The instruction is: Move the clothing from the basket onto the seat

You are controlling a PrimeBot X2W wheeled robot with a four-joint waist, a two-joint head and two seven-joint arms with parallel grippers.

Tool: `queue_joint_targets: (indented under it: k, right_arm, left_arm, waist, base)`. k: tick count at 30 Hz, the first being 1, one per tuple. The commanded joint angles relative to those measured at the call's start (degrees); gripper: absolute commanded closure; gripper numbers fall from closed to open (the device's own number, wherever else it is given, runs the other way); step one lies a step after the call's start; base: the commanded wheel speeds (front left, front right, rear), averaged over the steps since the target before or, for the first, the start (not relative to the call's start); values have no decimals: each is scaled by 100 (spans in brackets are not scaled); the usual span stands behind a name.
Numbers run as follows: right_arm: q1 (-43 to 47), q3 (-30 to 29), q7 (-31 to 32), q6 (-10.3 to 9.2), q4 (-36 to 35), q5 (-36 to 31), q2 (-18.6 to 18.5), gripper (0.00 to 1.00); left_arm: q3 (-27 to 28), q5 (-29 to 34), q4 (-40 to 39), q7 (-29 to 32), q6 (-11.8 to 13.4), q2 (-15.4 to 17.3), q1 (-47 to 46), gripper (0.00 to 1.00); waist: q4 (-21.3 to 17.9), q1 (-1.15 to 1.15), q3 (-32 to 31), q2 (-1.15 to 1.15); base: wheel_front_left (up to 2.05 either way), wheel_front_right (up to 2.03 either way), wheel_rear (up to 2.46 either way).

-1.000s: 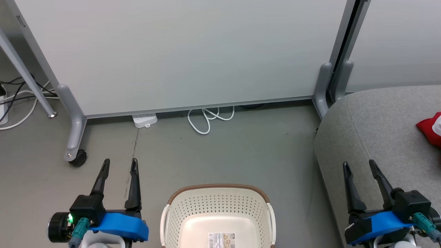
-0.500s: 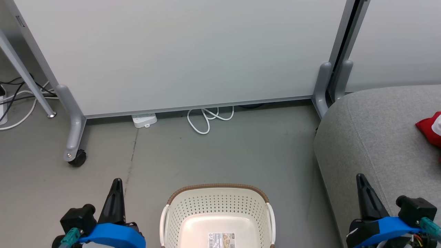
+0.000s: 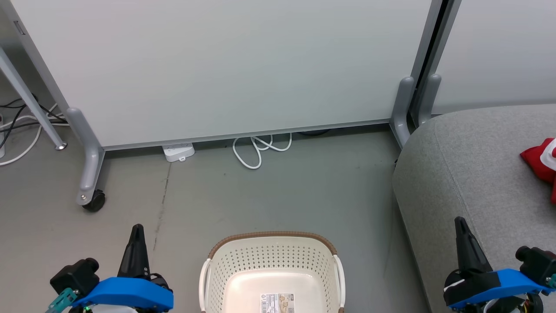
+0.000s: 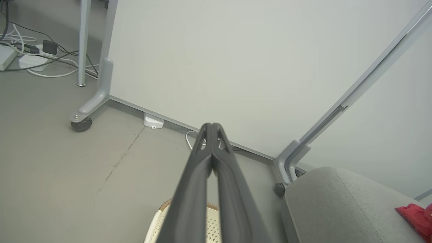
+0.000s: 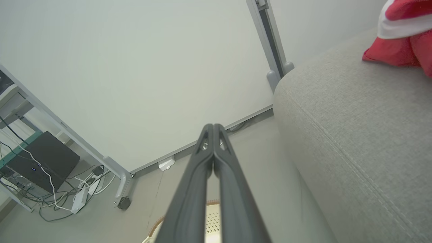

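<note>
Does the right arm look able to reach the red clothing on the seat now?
Probably yes. The right gripper, shut, shows over the near part of the seat, and only bare grey cushion lies between it and the clothing.

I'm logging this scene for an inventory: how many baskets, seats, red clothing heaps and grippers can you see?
basket: 1
seat: 1
red clothing heap: 1
grippers: 2 (left gripper, right gripper, both shut)
Total: 5
</note>
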Motion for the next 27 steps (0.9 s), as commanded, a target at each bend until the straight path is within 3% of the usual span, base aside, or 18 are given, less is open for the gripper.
queue_joint_targets:
  k: [1, 27]
  right_arm:
    - [-133, -23, 44, 1, -105, 226, -7, 100]
    - [-208, -87, 565, 2, -218, 2368, 16, 100]
  left_arm:
    - [39, -205, -115, 43, -32, 6, -184, 100]
    - [223, -2322, -230, 563, -57, 6, -269, 100]
  waist:
    - [-5, 0, 1, 0]
    - [-117, 0, 22, 0]
  base:
    - [0, 0, 0]
    - [0, 0, 0]
